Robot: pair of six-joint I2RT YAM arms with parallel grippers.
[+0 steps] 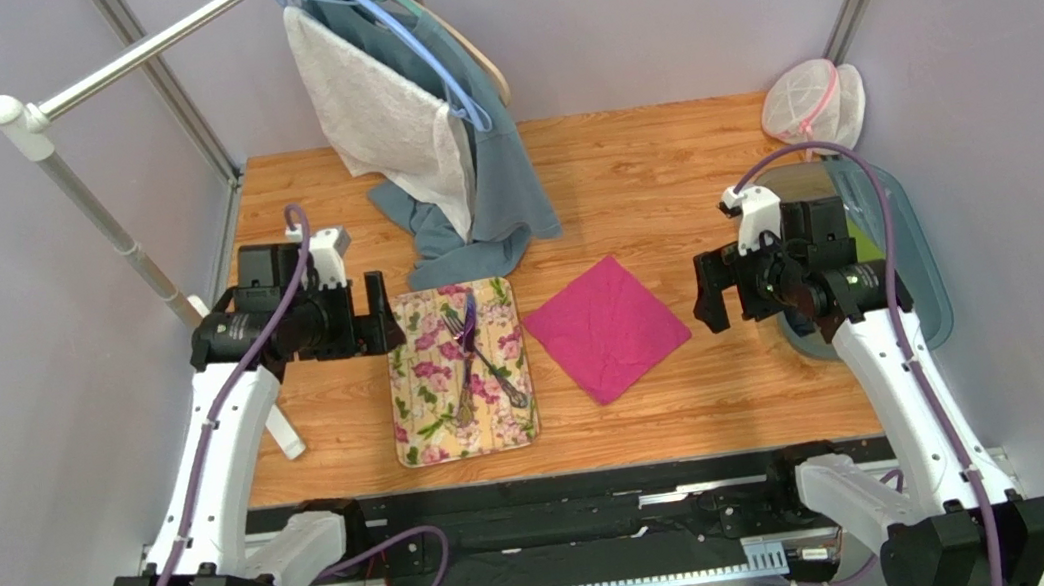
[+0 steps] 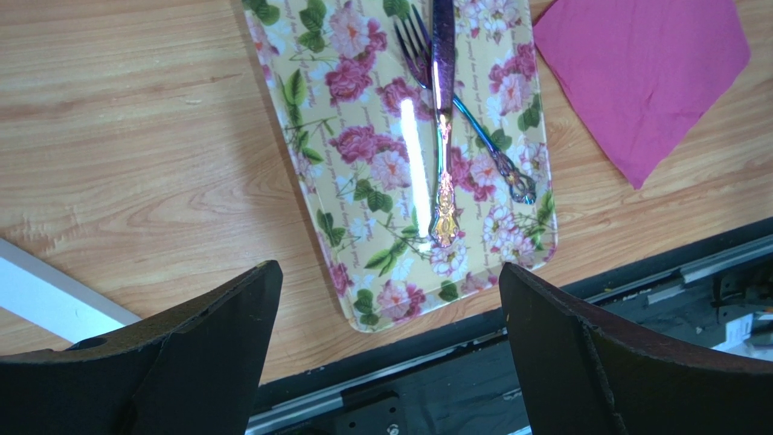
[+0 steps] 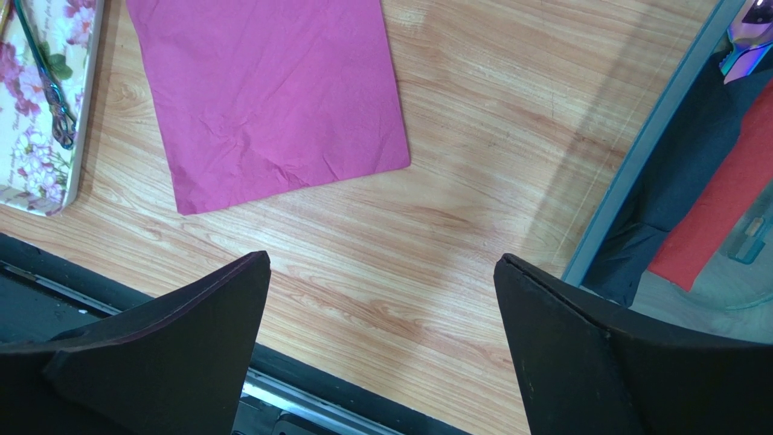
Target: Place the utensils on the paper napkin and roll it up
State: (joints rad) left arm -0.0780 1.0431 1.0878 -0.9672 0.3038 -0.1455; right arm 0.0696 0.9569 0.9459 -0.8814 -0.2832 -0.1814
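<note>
Top external view is showing nothing done yet: the utensils (image 1: 468, 353) are lying crossed on the flowered mat (image 1: 425, 430), and the paper napkin (image 1: 606, 328) is lying flat, unrolled, just beside it on the tabletop (image 1: 664, 169). Left fingers (image 2: 181, 353) and right fingers (image 3: 163, 353) are hanging spread wide, empty.

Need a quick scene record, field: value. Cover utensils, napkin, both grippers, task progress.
utensils: slim dark iridescent metal cutlery pieces, crossed, lying on the cream flowered mat
napkin: magenta-pink square paper napkin, flat on the wooden table, right of the mat, nothing on it
left gripper: open, empty, left of the mat
right gripper: open, empty, right of the napkin
progress: no utensil on the napkin yet; napkin unrolled
</note>
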